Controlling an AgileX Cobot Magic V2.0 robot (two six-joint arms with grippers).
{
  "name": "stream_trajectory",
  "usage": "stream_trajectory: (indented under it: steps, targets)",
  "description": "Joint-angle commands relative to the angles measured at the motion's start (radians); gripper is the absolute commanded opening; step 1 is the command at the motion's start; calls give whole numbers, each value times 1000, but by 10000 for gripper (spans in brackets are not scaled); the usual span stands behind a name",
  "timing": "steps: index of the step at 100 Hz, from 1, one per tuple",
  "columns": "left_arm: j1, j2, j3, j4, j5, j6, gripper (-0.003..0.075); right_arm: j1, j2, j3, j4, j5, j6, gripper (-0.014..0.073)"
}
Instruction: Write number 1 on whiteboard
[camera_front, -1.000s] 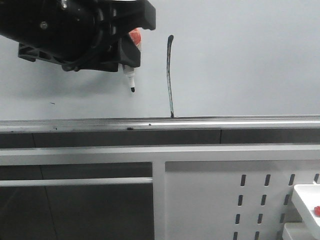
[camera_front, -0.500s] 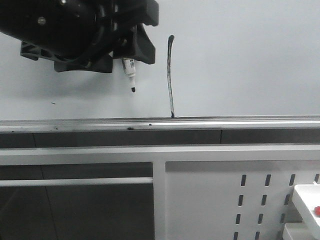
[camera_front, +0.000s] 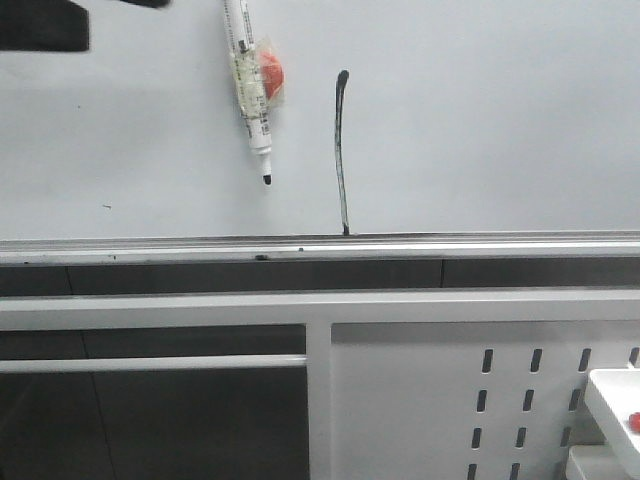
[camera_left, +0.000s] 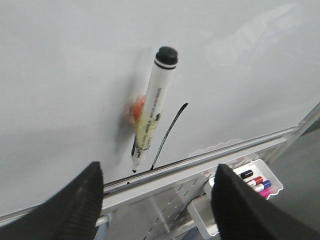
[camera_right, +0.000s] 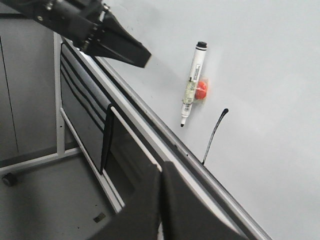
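A pale whiteboard (camera_front: 480, 120) fills the far upper part of the front view, with a silver rail along its lower edge. On it stands the number 1 (camera_front: 341, 150), a thin, slightly curved black stroke with a thicker blob at the top, running down to the rail. Just left of the stroke, a white marker (camera_front: 250, 85) clings to the board, tip pointing down, uncapped, with a small orange-red magnet (camera_front: 272, 72) beside its barrel. Nothing grips the marker.

The left gripper (camera_left: 155, 195) hangs in front of the board with its jaws spread wide and empty, the marker framed in the gap between them but well apart from both. The right gripper (camera_right: 161, 200) sits low near the rail, fingers pressed together, holding nothing.

The digit looks finished and the marker looks parked on the board, so the writing step appears done. What likely remains is drawing the left arm clear without brushing the marker or smearing the wet ink

At the lower right, a white tray (camera_left: 250, 182) holds spare coloured markers
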Motion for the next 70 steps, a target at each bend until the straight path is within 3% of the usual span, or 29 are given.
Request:
stream_trajectory:
  steps: [1,17,44,70]
  targets:
    - [-4,-124,16,21,1,43,274,-7,7,-21,-9,-93,1,-50]
    - [-2,-342,68,99,112,80,-22,-7,7,-21,-9,-93,1,-50]
    - [-2,-573,77,143,212,80,-20,-7,7,-21,-9,-93,1,-50]
    - [-2,-600,77,139,212,80,-20,-7,7,-21,-9,-93,1,-50]
